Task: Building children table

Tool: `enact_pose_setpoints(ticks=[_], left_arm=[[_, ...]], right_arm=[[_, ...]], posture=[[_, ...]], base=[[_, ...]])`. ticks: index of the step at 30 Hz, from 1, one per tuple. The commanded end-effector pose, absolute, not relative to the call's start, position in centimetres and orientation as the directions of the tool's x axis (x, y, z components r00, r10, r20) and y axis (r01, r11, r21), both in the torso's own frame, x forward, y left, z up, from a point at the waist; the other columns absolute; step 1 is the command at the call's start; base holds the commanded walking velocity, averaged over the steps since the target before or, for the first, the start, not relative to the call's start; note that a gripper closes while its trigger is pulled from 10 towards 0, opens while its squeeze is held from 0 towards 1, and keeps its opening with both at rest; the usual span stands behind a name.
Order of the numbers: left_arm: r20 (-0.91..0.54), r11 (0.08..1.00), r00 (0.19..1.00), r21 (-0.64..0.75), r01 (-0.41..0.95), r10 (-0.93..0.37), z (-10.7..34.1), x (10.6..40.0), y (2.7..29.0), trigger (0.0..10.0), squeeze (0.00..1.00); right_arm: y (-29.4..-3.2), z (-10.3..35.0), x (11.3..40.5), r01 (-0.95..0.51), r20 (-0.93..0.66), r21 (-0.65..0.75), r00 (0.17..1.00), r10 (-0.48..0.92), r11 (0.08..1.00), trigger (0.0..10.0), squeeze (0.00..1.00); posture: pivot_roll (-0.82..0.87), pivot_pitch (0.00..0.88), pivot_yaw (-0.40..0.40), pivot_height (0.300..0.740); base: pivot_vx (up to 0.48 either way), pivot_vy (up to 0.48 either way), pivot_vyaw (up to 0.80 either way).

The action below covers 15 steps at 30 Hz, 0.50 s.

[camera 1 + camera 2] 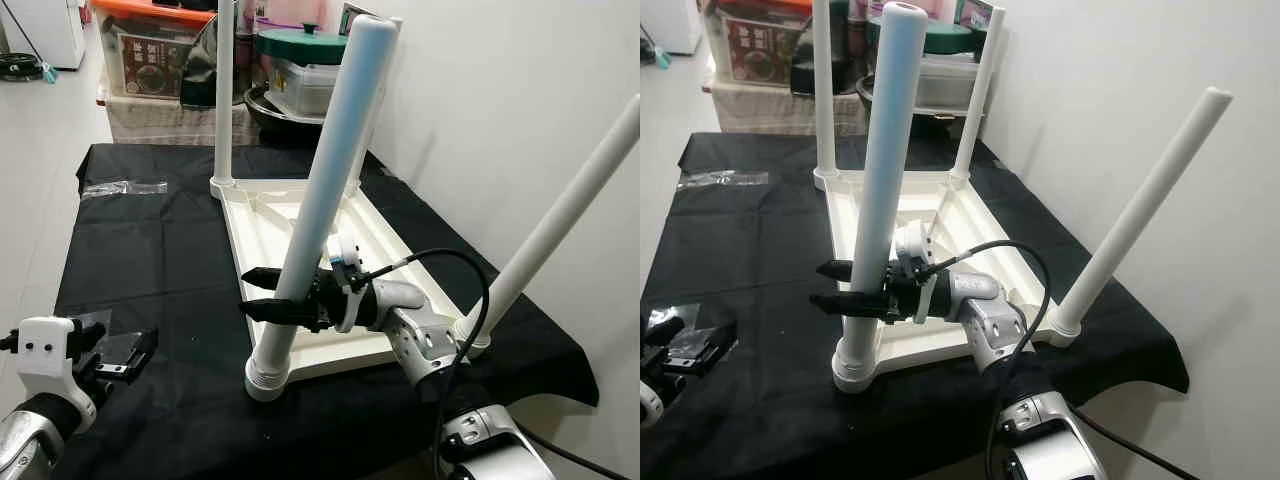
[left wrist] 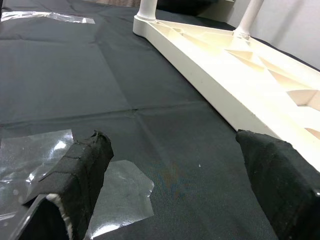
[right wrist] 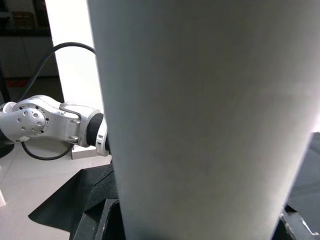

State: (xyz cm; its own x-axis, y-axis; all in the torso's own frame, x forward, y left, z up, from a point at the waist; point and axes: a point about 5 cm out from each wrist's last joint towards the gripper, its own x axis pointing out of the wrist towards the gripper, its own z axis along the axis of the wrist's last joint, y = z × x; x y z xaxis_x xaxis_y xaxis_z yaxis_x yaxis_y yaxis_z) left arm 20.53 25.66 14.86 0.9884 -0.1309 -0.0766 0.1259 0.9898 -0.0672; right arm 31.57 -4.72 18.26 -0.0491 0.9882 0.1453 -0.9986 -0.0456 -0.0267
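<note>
1. At the lower left of the left eye view, the left gripper (image 1: pixel 125 355) hangs low over the black cloth (image 1: pixel 150 250). Its fingers (image 2: pixel 82 172) stand wide apart with nothing between them, above crinkled clear plastic (image 2: pixel 120 192) lying on the cloth.
2. Low in the middle of the frame, the near leg (image 1: pixel 320 200) stands in its round socket at the front left corner of the upturned white tabletop (image 1: pixel 300 225) and leans slightly toward the upper right.
3. From the lower right, the right arm reaches leftward to that leg; the right gripper (image 1: pixel 268 293) is closed around its lower part, one black finger on each side, just above the socket. In the right wrist view the leg (image 3: pixel 200 115) is very close to the camera, with the left arm (image 3: pixel 50 122) behind it.
4. At the right edge, the second leg (image 1: pixel 560 220) rises from the tabletop's front right corner and tilts outward to the upper right.
5. Farther up the frame, two more legs stand at the back corners: the back left leg (image 1: pixel 225 95) upright, the back right leg (image 1: pixel 978 95) leaning a little.
6. On the cloth at the upper left lies a strip of clear wrapping (image 1: pixel 125 187).
7. Along the top of the frame, beyond the cloth, are storage boxes (image 1: pixel 150 55) and a tub with a green lid (image 1: pixel 300 45).
</note>
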Motion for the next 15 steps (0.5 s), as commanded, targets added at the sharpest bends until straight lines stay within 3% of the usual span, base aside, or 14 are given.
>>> enact_pose_setpoints(ticks=[1,15], left_arm=[[-0.067,0.988,0.987,-0.066,0.14,-0.145,14.91,20.47,25.18,10.0,0.0],[-0.072,0.987,0.987,-0.071,0.141,-0.146,14.76,20.33,25.14,10.0,0.0]], right_arm=[[-3.93,15.05,30.57,-0.991,0.025,0.074,-0.112,0.993,-0.113,0.0,0.0],[-4.18,14.96,30.46,-0.984,0.015,0.09,-0.154,0.988,-0.154,0.0,0.0]], posture=[[0.16,0.0,-0.175,0.74],[0.16,0.0,-0.178,0.74]], base=[[0.0,0.0,0.0],[0.0,0.0,0.0]])
